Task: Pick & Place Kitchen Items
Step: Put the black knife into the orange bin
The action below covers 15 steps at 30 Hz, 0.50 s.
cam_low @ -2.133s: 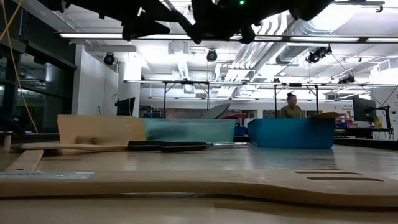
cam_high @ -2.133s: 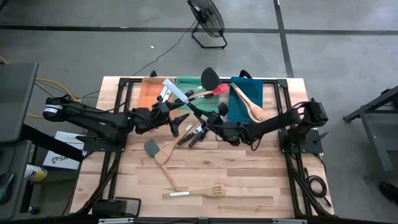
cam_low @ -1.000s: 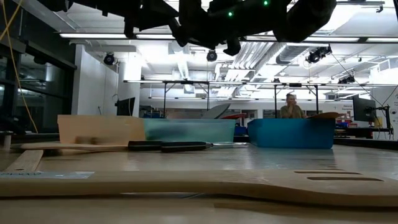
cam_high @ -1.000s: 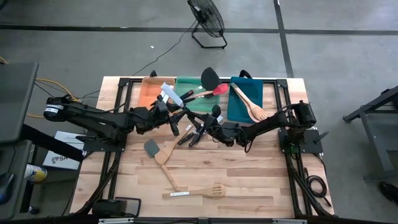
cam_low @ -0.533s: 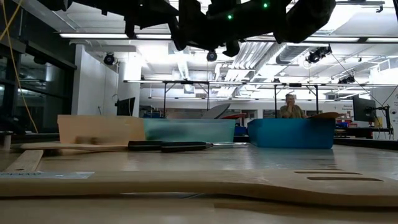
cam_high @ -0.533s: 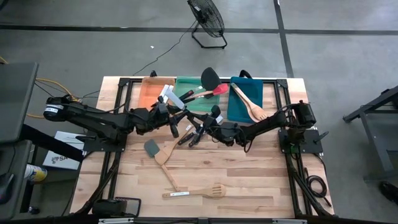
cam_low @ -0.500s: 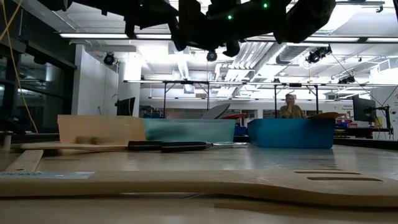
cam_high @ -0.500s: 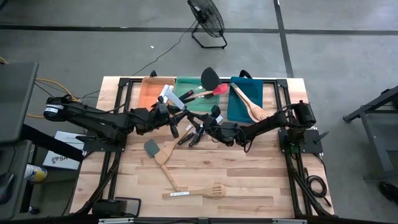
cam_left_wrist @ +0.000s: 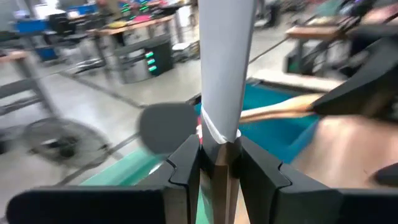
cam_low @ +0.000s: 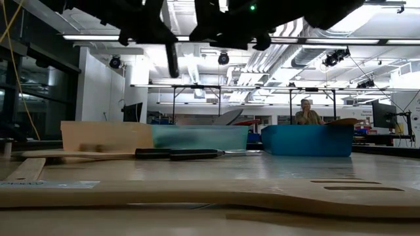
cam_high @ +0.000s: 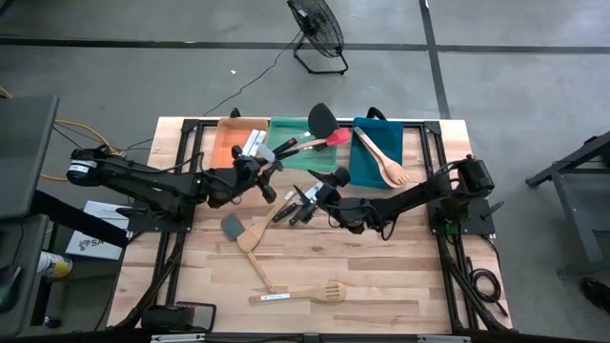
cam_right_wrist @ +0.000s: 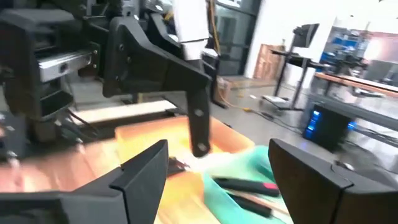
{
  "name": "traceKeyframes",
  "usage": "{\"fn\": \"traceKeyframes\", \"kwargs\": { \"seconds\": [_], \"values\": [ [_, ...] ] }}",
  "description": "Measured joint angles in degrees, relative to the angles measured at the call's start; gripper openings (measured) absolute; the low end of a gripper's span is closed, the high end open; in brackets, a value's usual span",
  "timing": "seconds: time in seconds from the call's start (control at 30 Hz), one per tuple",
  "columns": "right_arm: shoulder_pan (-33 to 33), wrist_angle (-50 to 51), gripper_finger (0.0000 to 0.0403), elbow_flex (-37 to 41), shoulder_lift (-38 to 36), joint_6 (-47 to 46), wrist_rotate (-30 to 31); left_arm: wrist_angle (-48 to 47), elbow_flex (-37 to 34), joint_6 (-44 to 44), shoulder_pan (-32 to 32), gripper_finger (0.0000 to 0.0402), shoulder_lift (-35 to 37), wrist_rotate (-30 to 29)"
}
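Compared with half a second earlier, the right gripper point(cam_high: 322, 193) has let go: its fingers point(cam_right_wrist: 142, 175) are now standing wide apart with nothing between them, and it has pulled down and right of the knife it shared with the other arm. The knife point(cam_high: 252, 145) has swung too, but its pale blade is still pointing to the upper left, at the edge between the orange and green trays.

At centre left of the high view, the left gripper point(cam_high: 259, 170) is clamping the knife by its handle, jaws nearly closed on it; the wrist view shows the fingers point(cam_left_wrist: 185, 167) pinching the dark handle with the white-sheathed blade point(cam_left_wrist: 225, 62) rising straight out ahead. The knife's long axis is running from lower right to upper left, blade tip toward the upper left, held above the table.

Just right of centre, several black-handled knives point(cam_high: 294, 209) are lying on the wooden table point(cam_high: 381, 276) beside the open right gripper. Farther right, a wooden spoon point(cam_high: 381, 160) is resting diagonally in the blue tray point(cam_high: 364, 167).
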<state>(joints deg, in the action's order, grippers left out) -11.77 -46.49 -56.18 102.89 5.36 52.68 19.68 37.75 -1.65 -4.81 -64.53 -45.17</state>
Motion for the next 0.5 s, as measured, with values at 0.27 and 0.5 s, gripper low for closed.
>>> {"fn": "traceKeyframes", "kwargs": {
  "seconds": [0.27, 0.5],
  "values": [
    [-0.43, 10.79, 0.0264, 0.0, -3.6, -6.34, 4.04, -22.28, 4.92, -8.22, 6.23, 0.008, 0.04, -2.97],
    [0.31, 16.13, 0.0263, 0.0, -4.28, -11.31, 2.54, -43.97, 8.53, -19.15, 17.45, 0.008, 0.07, 8.66]
  ]
}}
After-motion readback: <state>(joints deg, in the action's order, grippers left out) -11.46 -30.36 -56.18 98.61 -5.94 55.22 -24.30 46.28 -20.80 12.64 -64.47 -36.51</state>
